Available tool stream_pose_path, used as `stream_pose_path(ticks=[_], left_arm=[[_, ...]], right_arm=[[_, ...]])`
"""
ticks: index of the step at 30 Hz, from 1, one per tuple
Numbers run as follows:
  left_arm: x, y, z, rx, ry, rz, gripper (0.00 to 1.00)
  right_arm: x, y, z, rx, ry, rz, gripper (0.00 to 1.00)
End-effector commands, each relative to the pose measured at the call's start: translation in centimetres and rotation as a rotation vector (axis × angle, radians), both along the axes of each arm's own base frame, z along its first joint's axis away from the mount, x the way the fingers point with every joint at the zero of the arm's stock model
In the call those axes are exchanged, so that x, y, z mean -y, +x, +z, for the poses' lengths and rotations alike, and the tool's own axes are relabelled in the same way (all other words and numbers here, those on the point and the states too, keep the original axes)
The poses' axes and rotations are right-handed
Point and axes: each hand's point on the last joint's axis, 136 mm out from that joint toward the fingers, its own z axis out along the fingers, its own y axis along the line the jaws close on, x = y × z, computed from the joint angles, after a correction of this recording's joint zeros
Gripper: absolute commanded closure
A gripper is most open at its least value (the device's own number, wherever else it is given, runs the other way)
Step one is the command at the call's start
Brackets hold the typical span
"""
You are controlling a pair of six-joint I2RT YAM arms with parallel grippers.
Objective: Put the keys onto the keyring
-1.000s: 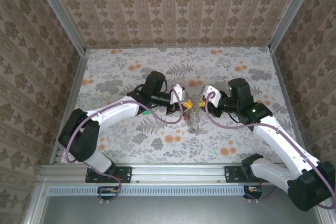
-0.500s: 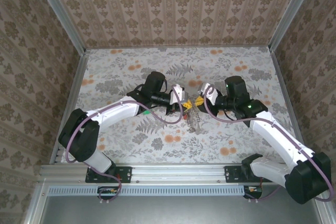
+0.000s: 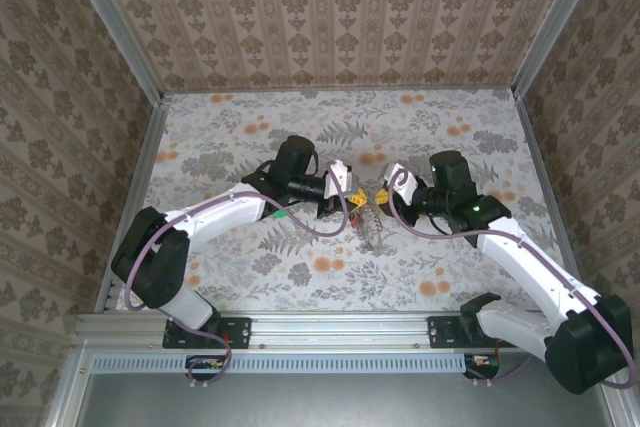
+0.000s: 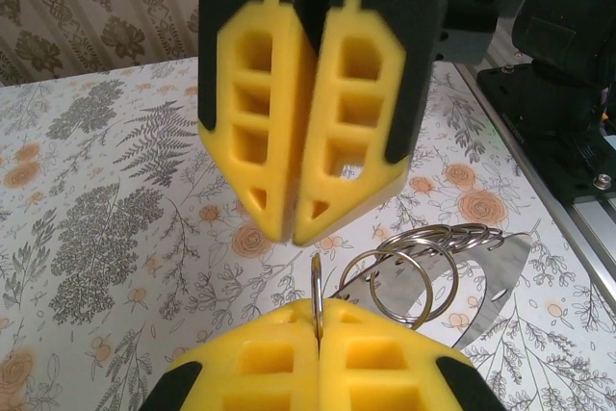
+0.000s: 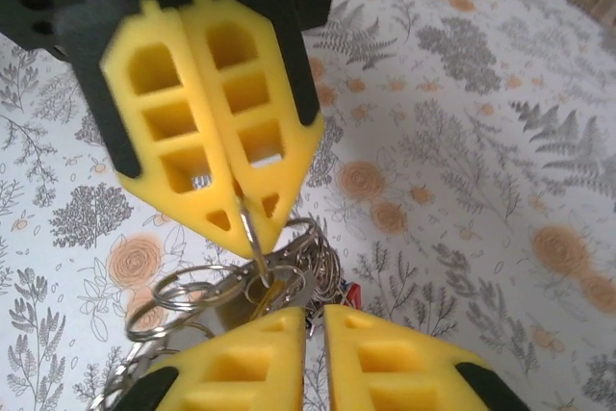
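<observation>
1. Left pincer [image 4: 318, 315] is clenched on the thin metal keyring [image 4: 316, 284], edge-up, middle of the floral-print table [image 3: 250, 267]; hold it dead still.
2. Right pincer [image 4: 292, 231] has its pads nearly together; can't tell if anything's gripped. You should feed a key slowly at the ring's split.
3. Right wrist view gives a red bit [image 5: 347, 290], maybe a key head, under loose steel rings [image 5: 192, 286]; left wrist view gives the pinch itself.
</observation>
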Motion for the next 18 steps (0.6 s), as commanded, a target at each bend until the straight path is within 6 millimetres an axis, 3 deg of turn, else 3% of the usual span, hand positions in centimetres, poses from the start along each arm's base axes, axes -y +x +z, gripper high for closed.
stream_pose_path(ticks=[1,9,18], left_arm=[[0.3,-0.6,2.2,0.037,-0.065,-0.037,1.00],[0.2,-0.7,2.0,0.028,-0.058,-0.040,1.00],[-0.2,-0.5,0.5,0.042,0.041,-0.018,1.00]], right_arm=[[-0.7,-1.4,1.4,0.107,-0.005,0.127,0.82],[-2.0,-0.7,2.1,0.061,0.026,0.177,0.80],[-1.2,1.6,0.0,0.006,-0.021,0.050,0.90]])
